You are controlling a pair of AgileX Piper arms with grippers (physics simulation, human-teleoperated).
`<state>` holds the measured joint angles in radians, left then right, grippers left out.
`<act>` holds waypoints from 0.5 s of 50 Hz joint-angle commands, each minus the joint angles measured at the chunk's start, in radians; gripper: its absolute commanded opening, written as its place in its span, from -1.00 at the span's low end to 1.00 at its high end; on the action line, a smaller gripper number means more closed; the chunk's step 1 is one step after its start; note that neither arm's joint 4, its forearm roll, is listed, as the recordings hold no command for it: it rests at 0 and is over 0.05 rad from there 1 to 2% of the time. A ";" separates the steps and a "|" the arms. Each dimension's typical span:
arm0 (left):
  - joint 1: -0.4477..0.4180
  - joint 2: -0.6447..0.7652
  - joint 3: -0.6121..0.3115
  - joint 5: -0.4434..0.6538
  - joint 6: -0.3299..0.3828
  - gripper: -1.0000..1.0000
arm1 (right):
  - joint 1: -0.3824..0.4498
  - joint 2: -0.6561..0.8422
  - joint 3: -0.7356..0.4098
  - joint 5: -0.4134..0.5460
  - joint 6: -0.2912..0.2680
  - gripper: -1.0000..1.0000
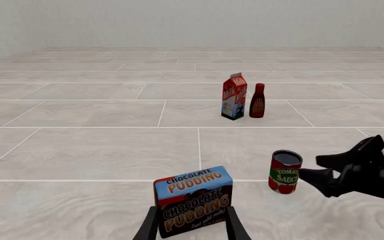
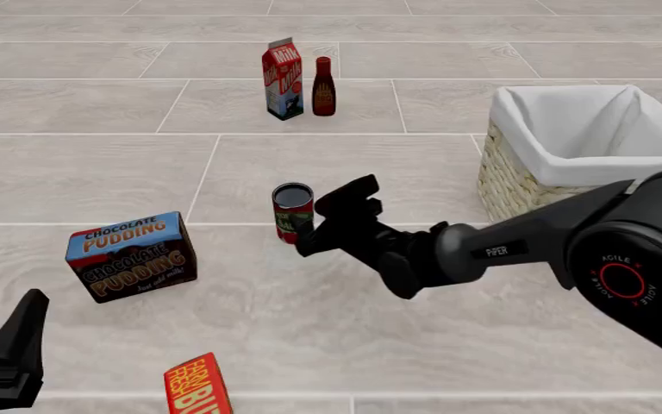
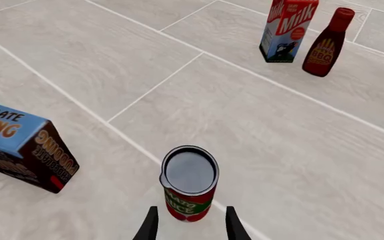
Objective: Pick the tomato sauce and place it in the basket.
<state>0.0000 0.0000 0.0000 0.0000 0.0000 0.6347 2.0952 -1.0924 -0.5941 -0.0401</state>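
Observation:
The tomato sauce (image 2: 293, 212) is a small red can with a green band and a dark top, upright on the floor near the middle. My right gripper (image 2: 328, 221) is open at the can's right side, the can still ahead of the fingers, without visible contact. In the right wrist view the tomato sauce (image 3: 189, 182) stands just ahead of the open right gripper (image 3: 190, 227). The basket (image 2: 509, 181), wicker with white lining, sits at the right. My left gripper (image 2: 9, 354) is open at the lower left, far from the can. The left wrist view shows the tomato sauce (image 1: 285, 171) and the right gripper (image 1: 327, 171).
A chocolate pudding box (image 2: 132, 256) stands left of the can, just ahead of the left gripper (image 1: 192, 231). A milk carton (image 2: 284, 79) and a dark red BBQ bottle (image 2: 323, 86) stand at the back. An orange box (image 2: 193, 388) lies at the front edge.

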 commanded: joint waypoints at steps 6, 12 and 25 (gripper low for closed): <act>0.000 0.000 0.000 0.000 0.000 1.00 | 0.002 0.048 -0.046 0.008 0.004 1.00; 0.000 0.000 0.000 0.000 0.000 1.00 | 0.006 0.065 -0.059 0.008 0.007 1.00; 0.000 0.000 0.000 0.000 0.000 1.00 | 0.003 0.096 -0.095 0.018 0.008 1.00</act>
<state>0.0000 0.0000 0.0000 0.0000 0.0000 0.6386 2.1678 -1.1624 -0.5817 -0.0332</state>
